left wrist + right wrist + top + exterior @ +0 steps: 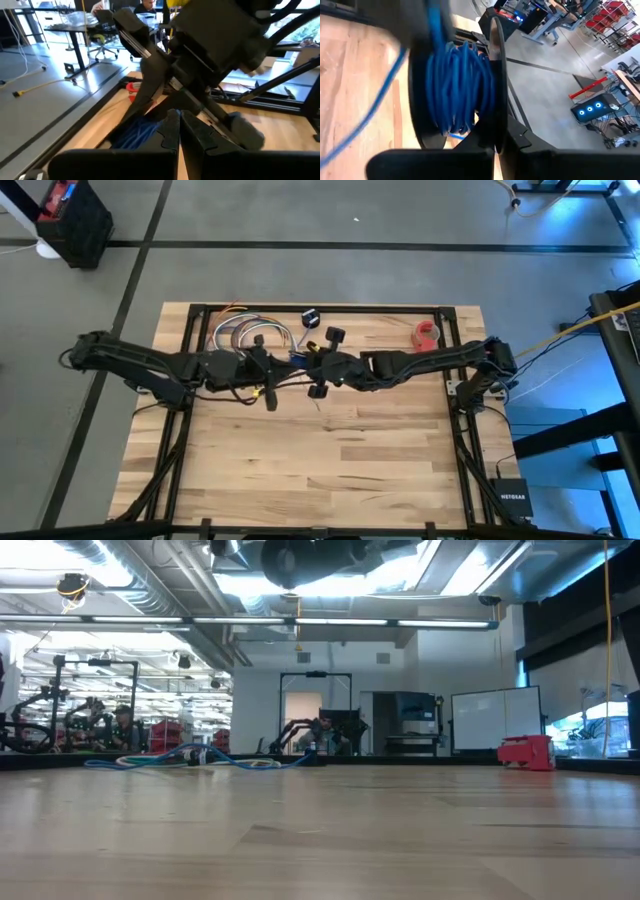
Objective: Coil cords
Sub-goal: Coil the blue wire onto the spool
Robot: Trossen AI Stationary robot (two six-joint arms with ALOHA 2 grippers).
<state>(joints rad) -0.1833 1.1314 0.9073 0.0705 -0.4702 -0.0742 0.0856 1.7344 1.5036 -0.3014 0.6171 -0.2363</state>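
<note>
The blue cord [455, 90] is wound in many turns between two black discs, and one strand [360, 125] trails off toward the table. My right gripper [496, 147] is shut on one disc; it meets my left gripper over the table's far middle [326, 370]. My left gripper [179, 131] is shut, with the blue coil [140, 134] just beside and below its fingers. Both grippers hang well above the wood, the right one at the top of the low view [310, 560]. My right gripper pinches the thin rim of one black disc [496, 100] between its two fingers, the disc edge-on along the fingers. The wound cord sits beside the fingers, lifted clear of the table, and one strand hangs slack. My left gripper: I cannot tell whether it touches the cord.
A bundle of multicoloured looped wires [245, 332] lies at the table's far left, and shows in the low view [190, 757] too. A red roll [427, 332] sits at the far right. Small black pieces [310, 317] lie near the far edge.
</note>
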